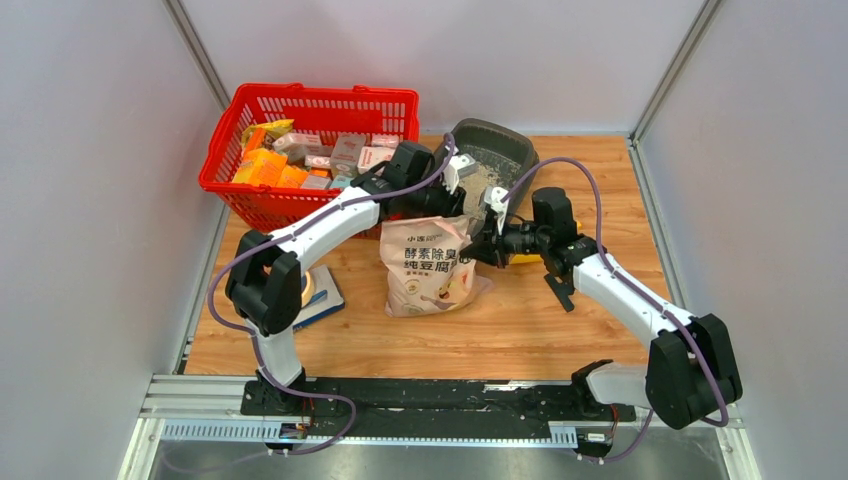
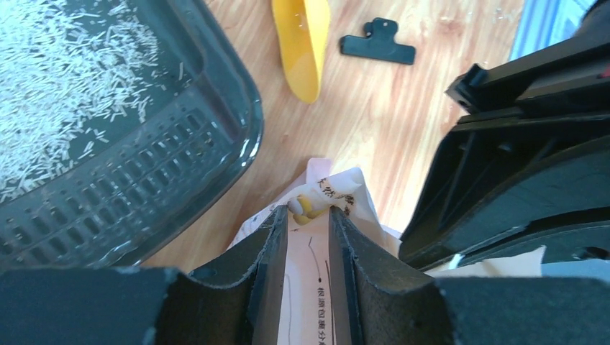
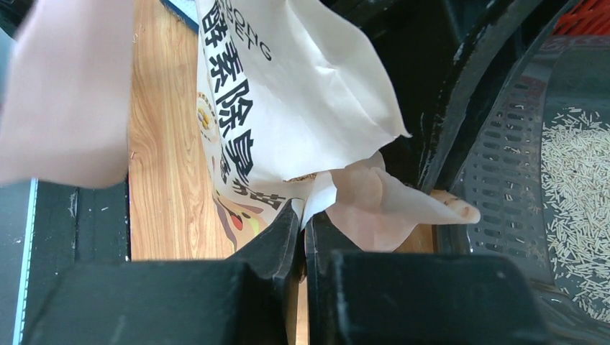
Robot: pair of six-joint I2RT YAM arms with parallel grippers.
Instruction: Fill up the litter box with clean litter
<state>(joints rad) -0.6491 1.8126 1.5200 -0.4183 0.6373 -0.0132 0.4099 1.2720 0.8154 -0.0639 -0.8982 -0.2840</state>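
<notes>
The dark grey, shallow plastic litter box [image 1: 505, 130] sits at the far side of the wooden table [image 1: 600, 330], with pale granular litter [image 2: 57, 79] thinly scattered inside. Just in front of it stands a pink-beige printed bag [image 1: 430, 270]. The left gripper [image 2: 308, 215] is part open around its top and the right gripper [image 3: 302, 215] pinches it. A yellow plastic scoop [image 2: 306, 43] and a black clip [image 2: 378, 47] lie nearby, and a red mesh basket [image 1: 310, 100] stands to the left.

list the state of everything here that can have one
litter box: partly filled, thin scatter of litter inside
litter bag: on the table, unclipped
left gripper: jaws around bag top, part open
right gripper: shut on bag top
yellow scoop: lying on table, unused
black clip: lying on table, off the bag
red basket: full of packets
</notes>
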